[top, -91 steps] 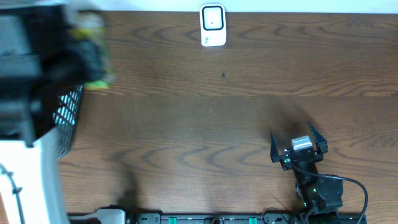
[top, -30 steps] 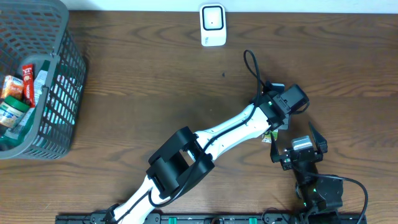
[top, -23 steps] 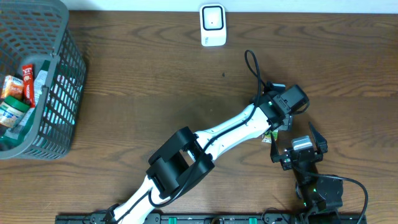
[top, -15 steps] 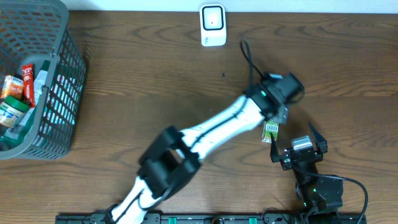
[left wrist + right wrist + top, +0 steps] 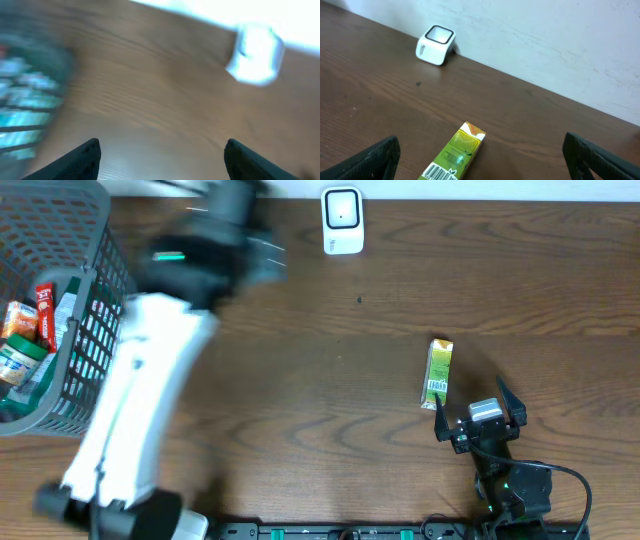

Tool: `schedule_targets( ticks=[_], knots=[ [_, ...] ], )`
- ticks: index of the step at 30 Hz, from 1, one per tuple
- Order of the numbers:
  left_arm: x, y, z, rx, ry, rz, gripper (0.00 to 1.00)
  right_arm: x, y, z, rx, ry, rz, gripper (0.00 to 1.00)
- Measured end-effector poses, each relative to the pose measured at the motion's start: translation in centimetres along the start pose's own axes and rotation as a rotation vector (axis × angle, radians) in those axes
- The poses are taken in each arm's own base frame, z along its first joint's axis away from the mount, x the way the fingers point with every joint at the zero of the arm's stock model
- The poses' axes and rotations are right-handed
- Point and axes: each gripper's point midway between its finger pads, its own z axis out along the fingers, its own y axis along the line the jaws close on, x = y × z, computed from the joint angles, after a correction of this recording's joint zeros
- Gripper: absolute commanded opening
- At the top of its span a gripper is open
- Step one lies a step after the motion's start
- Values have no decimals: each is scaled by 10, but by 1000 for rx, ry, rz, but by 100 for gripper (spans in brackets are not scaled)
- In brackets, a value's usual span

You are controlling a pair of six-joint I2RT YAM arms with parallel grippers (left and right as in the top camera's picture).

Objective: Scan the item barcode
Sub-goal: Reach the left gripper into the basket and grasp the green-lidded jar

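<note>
Carton (image 5: 438,372) is laid flat on the desk (image 5: 330,380), just beside the right hand (image 5: 468,392), which is spread wide and empty. The left hand (image 5: 160,160) is likewise spread wide.

The overhead view looks straight down on the tabletop (image 5: 330,380). The right wrist view sits low, facing across the wood to the back wall (image 5: 545,30), close to the carton (image 5: 452,156). The left wrist view, blurred, faces the scanner (image 5: 255,52), which all three views share.
</note>
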Motion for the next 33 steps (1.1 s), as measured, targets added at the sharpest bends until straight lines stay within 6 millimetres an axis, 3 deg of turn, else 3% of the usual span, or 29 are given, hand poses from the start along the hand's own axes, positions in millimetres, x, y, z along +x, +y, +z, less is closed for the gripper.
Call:
schedule_targets(
  ticks=[3, 6, 9, 13, 16, 20, 27, 33],
  knots=[
    [-33, 95, -21, -139, -93, -175, 80, 0, 0, 0, 0, 0, 0, 99],
    [-43, 190, -45, -307, -159, -347, 83, 0, 0, 0, 0, 0, 0, 99],
    [-37, 251, -60, -422, -173, -463, 84, 0, 0, 0, 0, 0, 0, 99],
    [-25, 307, -63, -529, -155, -566, 87, 0, 0, 0, 0, 0, 0, 99],
    [-21, 334, -53, -574, -125, -567, 87, 0, 0, 0, 0, 0, 0, 99],
    [-8, 356, -19, -599, -3, -502, 88, 0, 0, 0, 0, 0, 0, 99],
    [24, 373, 54, -571, 257, -320, 91, 0, 0, 0, 0, 0, 0, 99],
    [46, 386, 80, -539, 393, -185, 91, 0, 0, 0, 0, 0, 0, 99]
  ],
)
